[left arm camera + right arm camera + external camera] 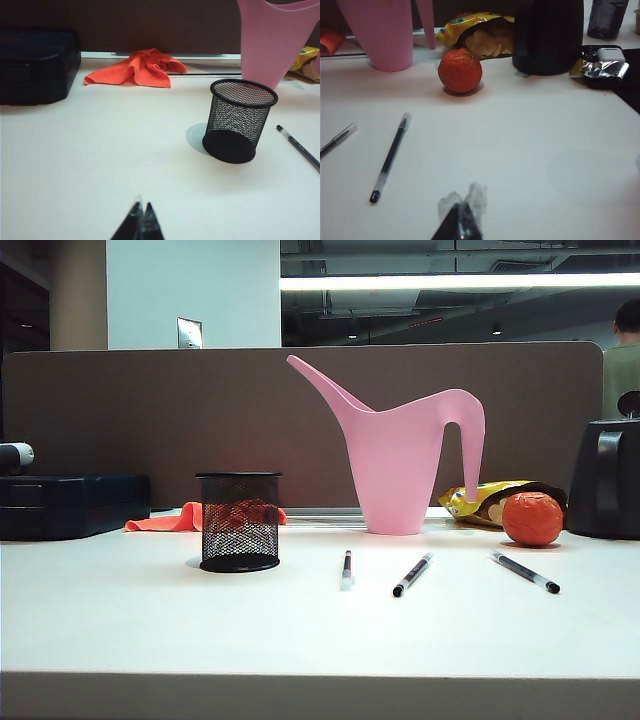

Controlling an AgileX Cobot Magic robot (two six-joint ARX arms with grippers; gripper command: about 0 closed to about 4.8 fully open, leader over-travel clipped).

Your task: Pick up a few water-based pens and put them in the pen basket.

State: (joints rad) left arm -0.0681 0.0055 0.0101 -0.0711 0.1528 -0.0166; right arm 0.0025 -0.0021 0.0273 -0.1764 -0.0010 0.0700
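Three pens (412, 575) | watering can (395, 455) behind | grippers (140, 225) (460, 220) seemingly closed

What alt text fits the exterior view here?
Three pens lie on a white table, right of an upright, empty-looking mesh basket. Behind stand a pink watering can, an orange ball and a snack bag; no gripper shows.
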